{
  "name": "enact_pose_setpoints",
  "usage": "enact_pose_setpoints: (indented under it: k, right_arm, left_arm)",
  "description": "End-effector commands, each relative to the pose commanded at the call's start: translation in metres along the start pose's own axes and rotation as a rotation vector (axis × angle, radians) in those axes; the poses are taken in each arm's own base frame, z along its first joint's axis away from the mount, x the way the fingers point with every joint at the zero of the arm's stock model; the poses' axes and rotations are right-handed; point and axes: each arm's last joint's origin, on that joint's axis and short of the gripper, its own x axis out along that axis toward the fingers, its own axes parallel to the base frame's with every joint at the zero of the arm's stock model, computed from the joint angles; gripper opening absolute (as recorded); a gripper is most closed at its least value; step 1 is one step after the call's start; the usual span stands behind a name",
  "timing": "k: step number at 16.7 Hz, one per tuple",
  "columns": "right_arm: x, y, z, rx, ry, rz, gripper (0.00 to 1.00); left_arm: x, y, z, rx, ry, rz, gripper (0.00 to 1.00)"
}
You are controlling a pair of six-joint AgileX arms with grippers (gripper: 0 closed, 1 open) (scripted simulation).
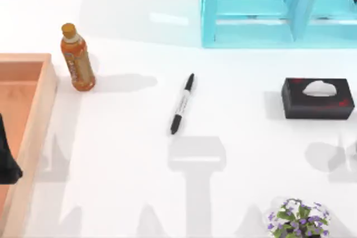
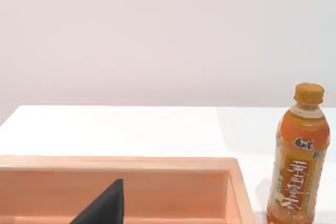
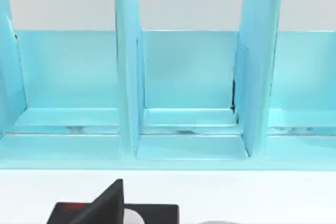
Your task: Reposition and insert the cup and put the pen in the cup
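Left gripper [image 1: 8, 163] dark over the shallow peach wooden tray [image 1: 34, 115] at far left, fingers cannot tell, orange drink bottle [image 1: 77, 59] upright just beside the tray, black-capped white-barrelled marker pen [image 1: 182, 104] lying flat mid-table, turquoise partitioned shelf [image 1: 251, 32] behind, black tissue box [image 1: 318, 98] right, potted purple flowers [image 1: 295, 218] at front right

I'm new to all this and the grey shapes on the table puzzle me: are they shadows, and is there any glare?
Top view: soft grey shadows on the white table, one stretching right from the orange bottle, a thin one beside the pen; a pale glare patch before the blue shelf. Left wrist view: even light, faint shadow by the bottle. Right wrist view: shelf floor looks glossy.
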Motion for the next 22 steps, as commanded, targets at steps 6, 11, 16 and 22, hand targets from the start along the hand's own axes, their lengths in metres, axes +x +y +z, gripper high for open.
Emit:
enact_pose_setpoints:
  k: [6, 11, 16, 22]
  right_arm:
    - [0.000, 0.000, 0.000, 0.000, 0.000, 0.000, 1.00]
    - [0.000, 0.000, 0.000, 0.000, 0.000, 0.000, 1.00]
    - [0.000, 0.000, 0.000, 0.000, 0.000, 0.000, 1.00]
    - [0.000, 0.000, 0.000, 0.000, 0.000, 0.000, 1.00]
  left_arm:
    - [0.002, 0.002, 0.013, 0.020, 0.102, 0.016, 1.00]
    - [0.023, 0.008, 0.061, 0.060, 0.413, 0.048, 1.00]
    - [0.077, 0.023, 0.100, 0.079, 0.820, 0.062, 1.00]
    - [0.157, 0.050, 0.108, 0.062, 1.271, 0.039, 1.00]
